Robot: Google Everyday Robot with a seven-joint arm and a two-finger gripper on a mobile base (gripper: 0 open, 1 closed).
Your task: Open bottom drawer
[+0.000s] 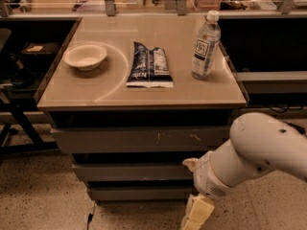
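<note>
bottom drawer (139, 193): shut, flush under the two above | gripper (196, 215): at its 4 o'clock, near right end | grip state: unclear

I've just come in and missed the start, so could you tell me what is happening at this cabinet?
A one-armed robot is working on opening the bottom drawer of a grey three-drawer cabinet. Its gripper hangs low near the floor, at the right end of that drawer's front; whether it touches the front cannot be told. The drawer looks shut, as do the middle drawer and top drawer. On top sit a bowl, a snack bag and a water bottle, none being handled.
</note>
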